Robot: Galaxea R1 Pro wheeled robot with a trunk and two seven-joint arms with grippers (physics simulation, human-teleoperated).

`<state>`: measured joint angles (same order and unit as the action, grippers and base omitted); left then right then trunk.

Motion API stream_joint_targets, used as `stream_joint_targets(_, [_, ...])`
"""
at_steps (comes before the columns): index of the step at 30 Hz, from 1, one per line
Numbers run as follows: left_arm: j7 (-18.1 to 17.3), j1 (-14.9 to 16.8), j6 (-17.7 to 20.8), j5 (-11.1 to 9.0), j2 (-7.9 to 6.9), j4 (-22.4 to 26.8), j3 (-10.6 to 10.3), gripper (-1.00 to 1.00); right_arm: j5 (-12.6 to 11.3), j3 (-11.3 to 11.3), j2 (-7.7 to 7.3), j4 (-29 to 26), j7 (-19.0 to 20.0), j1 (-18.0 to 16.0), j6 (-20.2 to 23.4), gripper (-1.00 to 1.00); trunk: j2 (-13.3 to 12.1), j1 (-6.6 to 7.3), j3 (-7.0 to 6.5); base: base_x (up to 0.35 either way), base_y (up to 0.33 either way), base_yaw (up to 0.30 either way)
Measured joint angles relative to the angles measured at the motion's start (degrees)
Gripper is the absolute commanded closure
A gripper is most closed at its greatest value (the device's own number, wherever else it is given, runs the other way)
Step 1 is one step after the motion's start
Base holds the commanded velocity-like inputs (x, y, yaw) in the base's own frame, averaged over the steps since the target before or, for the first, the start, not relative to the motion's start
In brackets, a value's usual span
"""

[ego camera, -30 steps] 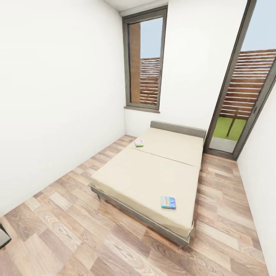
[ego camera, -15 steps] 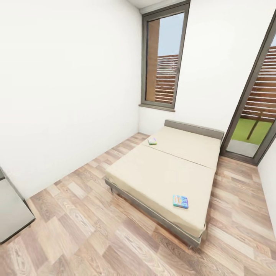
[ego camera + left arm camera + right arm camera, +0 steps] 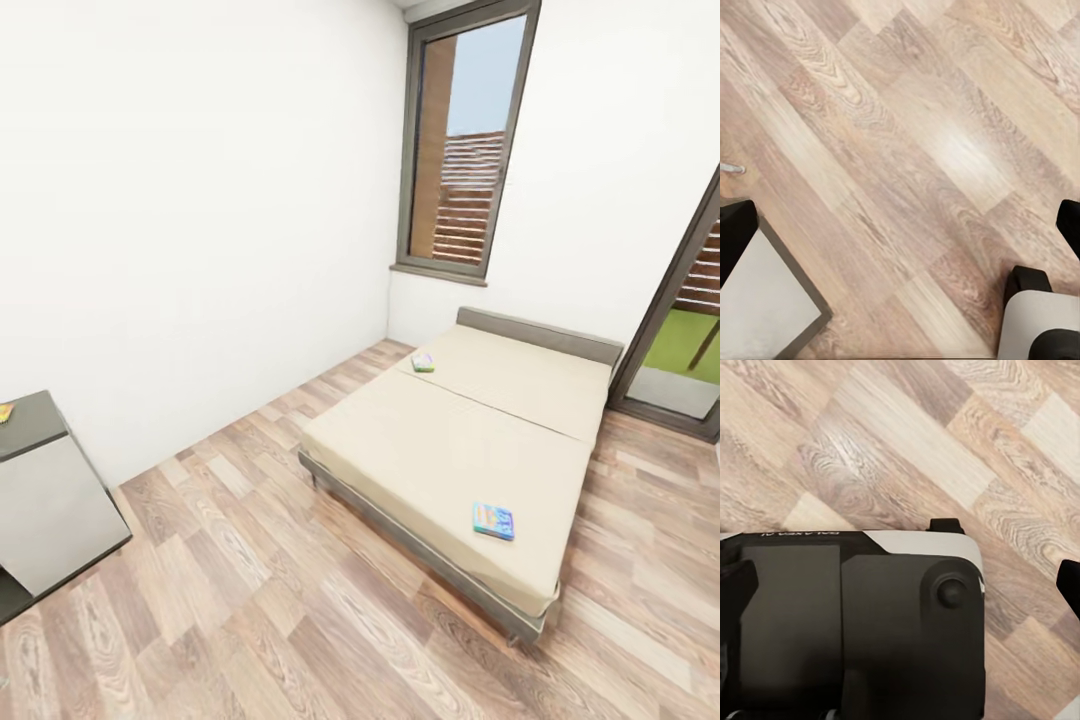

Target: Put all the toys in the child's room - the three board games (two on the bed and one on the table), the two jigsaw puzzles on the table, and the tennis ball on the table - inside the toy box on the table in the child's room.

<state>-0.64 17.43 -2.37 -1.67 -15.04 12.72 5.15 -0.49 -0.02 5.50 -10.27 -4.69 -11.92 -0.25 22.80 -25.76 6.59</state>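
Two board games lie on the bed point(image 3: 450, 450), a low cream mattress on a thin grey frame. A blue-printed box point(image 3: 493, 520) sits near the bed's front right corner, and a white-green box point(image 3: 423, 362) rests by its far left edge. The toy box and the tennis ball are out of view. My left gripper point(image 3: 900, 232) hangs open over bare plank floor, its black fingertips point(image 3: 735, 236) at the picture's edges. My right gripper point(image 3: 900, 585) is open too, above my own dark base point(image 3: 855, 622).
A low dark grey unit point(image 3: 45, 500) stands at the left against the white wall, with a small colourful item point(image 3: 4, 412) on its top at the picture's edge. Wood plank floor point(image 3: 250, 560) stretches between it and the bed. A tall window and a glass door are behind the bed.
The camera has swung left, so the bed and window sit further right in the picture. The dark grey unit has come into view at the left. Nothing on the bed moved.
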Motion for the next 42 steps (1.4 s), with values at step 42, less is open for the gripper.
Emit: stream_joint_targets(42, [0.31, 0.0, -5.0, 0.05, 3.96, -5.19, -0.03, -1.0, 0.18, 1.15, 0.49, 0.0, 0.09, 0.0, 0.09, -1.0, 0.01, 0.0, 3.54, -0.001, 0.0, 0.166])
